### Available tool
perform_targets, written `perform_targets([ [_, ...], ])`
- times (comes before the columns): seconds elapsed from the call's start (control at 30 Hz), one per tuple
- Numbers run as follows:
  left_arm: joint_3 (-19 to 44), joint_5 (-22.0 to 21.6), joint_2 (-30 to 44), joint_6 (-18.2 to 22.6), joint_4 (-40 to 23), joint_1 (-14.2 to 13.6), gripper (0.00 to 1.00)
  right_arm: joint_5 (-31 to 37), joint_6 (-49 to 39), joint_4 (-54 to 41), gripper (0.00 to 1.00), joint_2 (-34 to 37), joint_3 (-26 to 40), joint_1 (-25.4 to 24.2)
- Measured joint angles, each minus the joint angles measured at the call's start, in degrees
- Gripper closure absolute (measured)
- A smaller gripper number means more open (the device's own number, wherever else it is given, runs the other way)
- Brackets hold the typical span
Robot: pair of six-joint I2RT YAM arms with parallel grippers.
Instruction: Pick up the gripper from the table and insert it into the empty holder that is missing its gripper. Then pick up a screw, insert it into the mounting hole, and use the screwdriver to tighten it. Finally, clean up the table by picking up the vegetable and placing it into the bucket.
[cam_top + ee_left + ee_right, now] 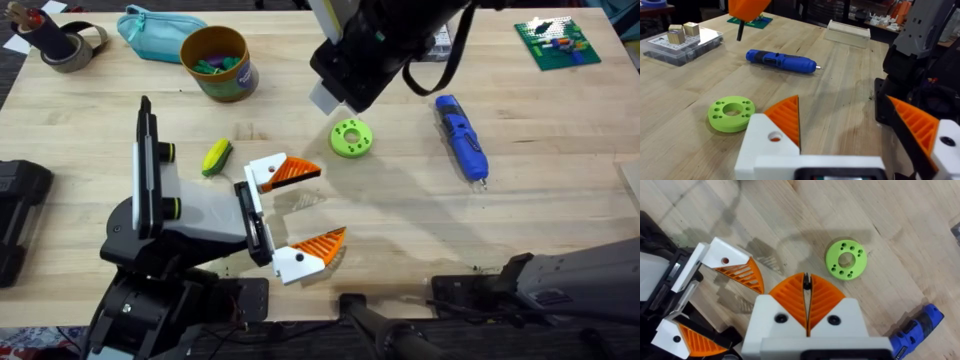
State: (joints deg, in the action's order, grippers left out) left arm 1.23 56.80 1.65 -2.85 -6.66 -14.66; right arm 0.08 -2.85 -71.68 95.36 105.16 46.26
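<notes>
The right hand (806, 292) pinches a tiny screw high above the tabletop (400, 210), while the left hand (305, 215) waits wide open and empty.

Overhead looks down on the table (400, 190); both wrist views, low and high, share the green disc (731, 113).

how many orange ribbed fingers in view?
4. Two on the left gripper, spread open near the green disc; two on the right gripper, shut on a small black piece.
</notes>
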Motion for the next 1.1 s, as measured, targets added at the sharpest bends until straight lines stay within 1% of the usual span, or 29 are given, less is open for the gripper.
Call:
perform_targets([
  [0.23, 0.0, 0.0, 0.0, 0.0, 0.0, 0.0, 0.009, 0.0, 0.0, -0.6, 0.991, 0.0, 0.0, 0.6],
  [0.43, 0.0, 0.0, 0.0, 0.0, 0.0, 0.0, 0.009, -1.8, -0.1, -0.7, 0.991, 0.0, 0.0, 1.4],
  [0.67, 0.0, 0.0, 0.0, 0.0, 0.0, 0.0, 0.009, -2.8, -2.1, -3.3, 0.991, 0.0, 0.4, 5.6],
  [0.83, 0.0, 0.0, 0.0, -0.1, 0.0, 0.0, 0.009, -3.0, -3.6, -6.6, 0.991, 0.2, 5.4, 9.0],
  [1.0, 0.0, 0.0, 0.0, -0.1, 0.0, 0.0, 0.009, -3.1, -5.2, -9.6, 0.991, 0.7, 10.6, 10.9],
  [1.07, 0.0, 0.0, 0.0, -0.1, 0.0, 0.0, 0.009, -3.1, -6.0, -10.3, 0.991, 1.7, 12.8, 11.5],
  [1.1, 0.0, 0.0, 0.0, -0.1, 0.0, 0.0, 0.009, -3.1, -7.0, -10.7, 0.991, 3.8, 15.0, 12.1],
])
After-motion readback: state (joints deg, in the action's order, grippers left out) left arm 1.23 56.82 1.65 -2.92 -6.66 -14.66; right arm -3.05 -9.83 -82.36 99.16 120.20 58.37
